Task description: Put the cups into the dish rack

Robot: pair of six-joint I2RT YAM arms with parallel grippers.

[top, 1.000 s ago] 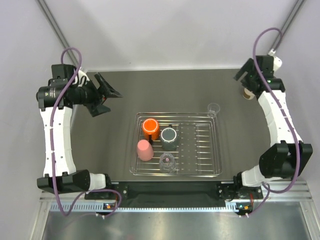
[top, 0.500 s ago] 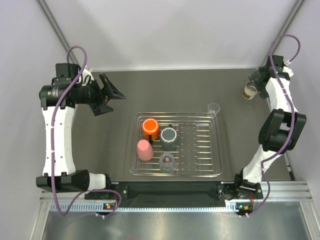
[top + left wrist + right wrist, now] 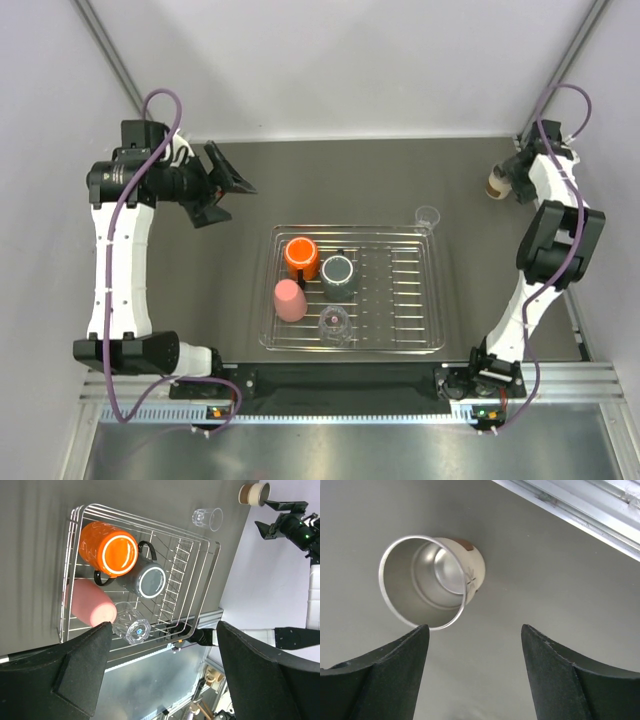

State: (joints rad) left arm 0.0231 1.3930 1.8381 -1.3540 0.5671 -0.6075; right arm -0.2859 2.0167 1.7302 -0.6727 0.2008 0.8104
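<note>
The rack (image 3: 355, 347) sat in the middle of the top view on the table (image 3: 330, 180). Four cups stood in its left half. The orange cup (image 3: 300, 257) was at upper left, with the grey cup (image 3: 338, 272) touching it on the right. The pink cup (image 3: 290, 300) was below the orange one, and a clear cup (image 3: 334, 324) stood near the lower rim. A second clear cup (image 3: 428, 216) stood on the table just beside the rack's upper right corner.

The cream cup (image 3: 432, 582) was at the upper right of the top view, well apart from the rack. It seemed to stand upright, mouth up. The right gripper's fingers were spread, with only bare table between them and the cup just ahead of their tips. The left gripper (image 3: 232, 202) hung at the upper left, well apart from the rack, its fingers wide apart and holding nothing.
</note>
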